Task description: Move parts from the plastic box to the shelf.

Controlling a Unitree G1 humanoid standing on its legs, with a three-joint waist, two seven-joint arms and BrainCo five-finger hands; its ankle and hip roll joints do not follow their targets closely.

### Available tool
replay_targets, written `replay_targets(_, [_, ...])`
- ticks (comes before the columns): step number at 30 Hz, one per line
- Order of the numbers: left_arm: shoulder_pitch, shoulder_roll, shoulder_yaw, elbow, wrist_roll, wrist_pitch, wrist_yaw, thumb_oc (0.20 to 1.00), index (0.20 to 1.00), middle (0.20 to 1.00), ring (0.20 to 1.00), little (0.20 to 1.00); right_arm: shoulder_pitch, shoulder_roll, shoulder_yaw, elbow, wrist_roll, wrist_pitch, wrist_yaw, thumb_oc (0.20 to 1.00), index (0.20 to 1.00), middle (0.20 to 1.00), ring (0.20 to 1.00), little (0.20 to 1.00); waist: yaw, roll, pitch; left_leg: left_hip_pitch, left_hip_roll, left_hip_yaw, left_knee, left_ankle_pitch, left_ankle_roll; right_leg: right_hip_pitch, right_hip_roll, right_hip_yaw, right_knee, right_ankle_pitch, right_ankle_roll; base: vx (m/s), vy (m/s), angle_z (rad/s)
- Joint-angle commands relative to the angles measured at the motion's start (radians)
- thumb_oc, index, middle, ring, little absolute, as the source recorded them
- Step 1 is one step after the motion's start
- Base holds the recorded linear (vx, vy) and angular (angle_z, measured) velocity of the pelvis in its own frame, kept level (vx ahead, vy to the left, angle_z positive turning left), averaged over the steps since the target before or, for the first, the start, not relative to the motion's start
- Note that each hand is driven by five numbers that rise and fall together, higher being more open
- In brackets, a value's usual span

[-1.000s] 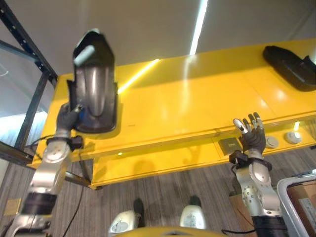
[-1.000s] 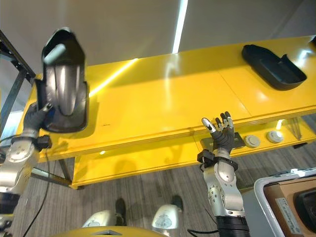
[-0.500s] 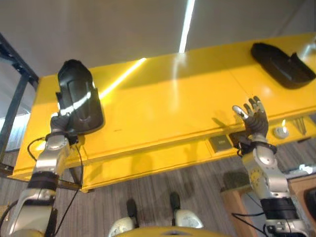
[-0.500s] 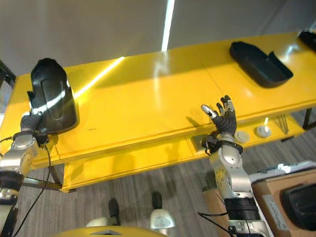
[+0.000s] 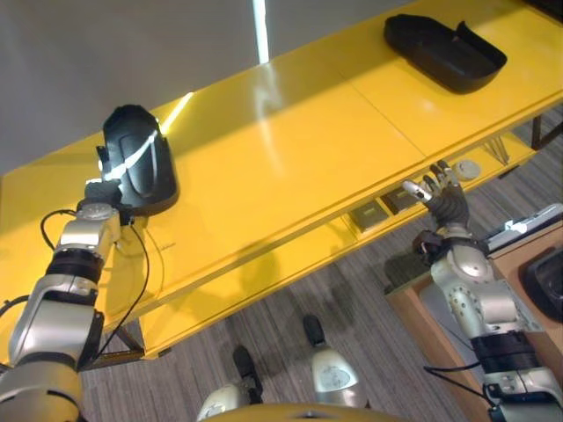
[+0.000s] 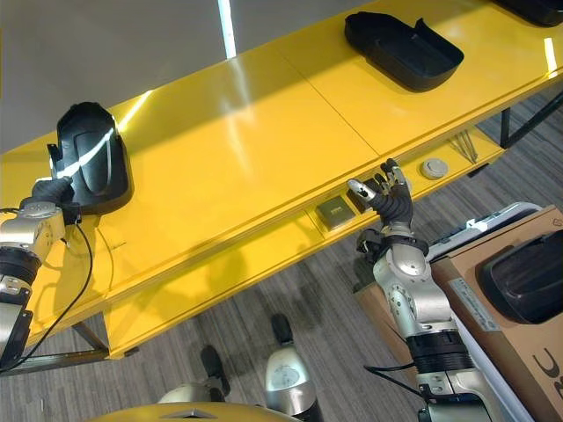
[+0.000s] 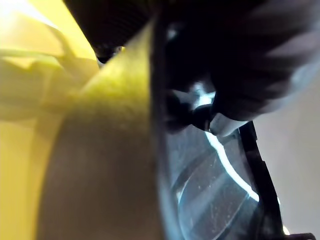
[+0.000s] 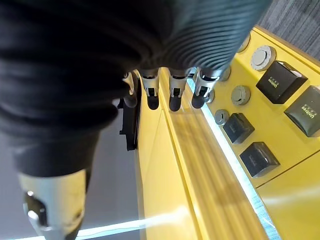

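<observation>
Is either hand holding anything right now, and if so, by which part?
The left hand sits at the near end of the black part lying on the yellow shelf; its fingers grip it. The right hand is open, holding nothing.

The right hand (image 8: 170, 90) extended straight, dark-tipped fingers (image 8: 174, 97) over the edge of the yellow shelf (image 8: 170, 165), holding nothing. A black part (image 8: 131, 122) lay on the shelf top beyond the fingertips. Small dark blocks (image 8: 257, 159) and round grey discs (image 8: 263, 57) rested on the lower yellow ledge (image 8: 290, 190).
</observation>
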Motion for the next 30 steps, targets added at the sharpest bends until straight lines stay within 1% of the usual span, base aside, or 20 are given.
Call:
replay_targets(1, [0.048, 0.076, 0.003, 0.064, 0.054, 0.015, -0.027, 0.200, 0.200, 0.200, 0.200, 0.200, -0.005, -0.002, -0.013, -0.054, 0.018, -0.028, 0.016, 1.000, 1.000, 1.000, 1.000, 1.000, 0.037, -0.036, -0.053, -0.006, 0.026, -0.015, 0.046, -0.011, 0.003, -0.007, -0.044, 0.009, 0.034, -0.041, 0.021, 0.03, -0.011, 0.04])
replay_targets(4, [0.101, 0.086, 0.029, 0.033, 0.088, 0.013, -0.059, 0.200, 0.200, 0.200, 0.200, 0.200, 0.025, 0.005, -0.024, -0.070, 0.011, -0.018, 0.016, 1.000, 1.000, 1.000, 1.000, 1.000, 0.050, -0.033, -0.060, 0.004, 0.024, -0.020, 0.049, -0.016, 0.005, 0.009, -0.048, 0.002, 0.033, -0.044, 0.024, 0.04, -0.006, 0.02])
replay_targets(7, [0.173, 0.084, 0.059, -0.001, 0.116, 0.030, -0.084, 0.200, 0.200, 0.200, 0.200, 0.200, 0.057, 0.015, -0.035, -0.078, 0.006, -0.018, 0.009, 1.000, 1.000, 1.000, 1.000, 1.000, 0.066, -0.030, -0.067, 0.014, 0.022, -0.024, 0.049, -0.020, 0.009, 0.025, -0.053, -0.005, 0.030, -0.046, 0.025, 0.03, 0.002, 0.06])
replay_targets(9, [0.203, 0.085, 0.071, -0.002, 0.114, 0.026, -0.097, 0.200, 0.200, 0.200, 0.200, 0.200, 0.061, 0.015, -0.039, -0.080, 0.014, -0.017, -0.001, 1.000, 1.000, 1.000, 1.000, 1.000, 0.072, -0.029, -0.069, 0.017, 0.020, -0.028, 0.049, -0.022, 0.010, 0.030, -0.054, -0.008, 0.028, -0.046, 0.026, 0.01, 0.004, 0.13])
replay_targets(10, [0.227, 0.083, 0.083, -0.008, 0.128, 0.014, -0.110, 0.200, 0.200, 0.200, 0.200, 0.200, 0.064, 0.018, -0.043, -0.086, 0.015, -0.013, -0.003, 1.000, 1.000, 1.000, 1.000, 1.000, 0.079, -0.029, -0.070, 0.021, 0.020, -0.030, 0.047, -0.024, 0.011, 0.035, -0.055, -0.011, 0.025, -0.048, 0.027, 0.00, 0.007, 0.11])
replay_targets(14, [0.257, 0.074, 0.094, -0.025, 0.132, 0.001, -0.116, 0.200, 0.200, 0.200, 0.200, 0.200, 0.072, 0.023, -0.044, -0.094, 0.007, -0.009, -0.001, 1.000, 1.000, 1.000, 1.000, 1.000, 0.085, -0.028, -0.071, 0.024, 0.018, -0.032, 0.046, -0.025, 0.012, 0.040, -0.056, -0.014, 0.023, -0.048, 0.028, 0.00, 0.004, 0.03])
replay_targets(16, [0.305, 0.045, 0.111, -0.064, 0.143, 0.004, -0.113, 0.200, 0.200, 0.200, 0.200, 0.200, 0.087, 0.033, -0.048, -0.100, -0.004, -0.009, 0.002, 1.000, 1.000, 1.000, 1.000, 1.000, 0.096, -0.028, -0.075, 0.030, 0.018, -0.035, 0.042, -0.025, 0.013, 0.049, -0.057, -0.020, 0.017, -0.048, 0.028, 0.00, 0.000, 0.00])
replay_targets(18, [0.317, 0.037, 0.113, -0.068, 0.137, 0.002, -0.107, 0.200, 0.200, 0.200, 0.200, 0.200, 0.087, 0.034, -0.048, -0.097, -0.002, -0.012, -0.001, 1.000, 1.000, 1.000, 1.000, 1.000, 0.100, -0.029, -0.077, 0.030, 0.018, -0.037, 0.041, -0.024, 0.013, 0.050, -0.057, -0.022, 0.016, -0.047, 0.029, 0.00, -0.003, 0.02])
replay_targets(25, [0.324, 0.025, 0.121, -0.059, 0.124, -0.017, -0.108, 0.200, 0.200, 0.200, 0.200, 0.200, 0.084, 0.035, -0.045, -0.100, -0.002, 0.001, -0.007, 1.000, 1.000, 1.000, 1.000, 1.000, 0.101, -0.031, -0.082, 0.037, 0.020, -0.034, 0.034, -0.024, 0.012, 0.054, -0.057, -0.024, 0.015, -0.050, 0.030, 0.00, -0.002, 0.01])
replay_targets(26, [0.329, 0.022, 0.121, -0.064, 0.128, -0.018, -0.120, 0.473, 0.473, 0.473, 0.473, 0.473, 0.087, 0.035, -0.045, -0.098, -0.005, -0.001, -0.007, 1.000, 1.000, 1.000, 1.000, 1.000, 0.102, -0.031, -0.084, 0.037, 0.020, -0.033, 0.034, -0.024, 0.011, 0.054, -0.057, -0.024, 0.015, -0.051, 0.031, 0.00, 0.000, 0.00])
replay_targets(27, [0.331, 0.021, 0.121, -0.067, 0.130, -0.017, -0.125, 1.000, 1.000, 1.000, 1.000, 1.000, 0.088, 0.035, -0.046, -0.095, -0.004, -0.002, -0.006, 1.000, 1.000, 1.000, 1.000, 1.000, 0.102, -0.031, -0.084, 0.038, 0.020, -0.033, 0.035, -0.024, 0.011, 0.055, -0.057, -0.024, 0.014, -0.050, 0.031, 0.00, 0.000, 0.00])
replay_targets(30, [0.332, 0.018, 0.120, -0.073, 0.121, -0.021, -0.121, 1.000, 1.000, 1.000, 1.000, 1.000, 0.090, 0.036, -0.046, -0.091, -0.005, -0.006, -0.009, 1.000, 1.000, 1.000, 1.000, 1.000, 0.104, -0.031, -0.086, 0.040, 0.020, -0.033, 0.033, -0.025, 0.010, 0.058, -0.057, -0.026, 0.011, -0.050, 0.031, 0.00, 0.000, 0.00])
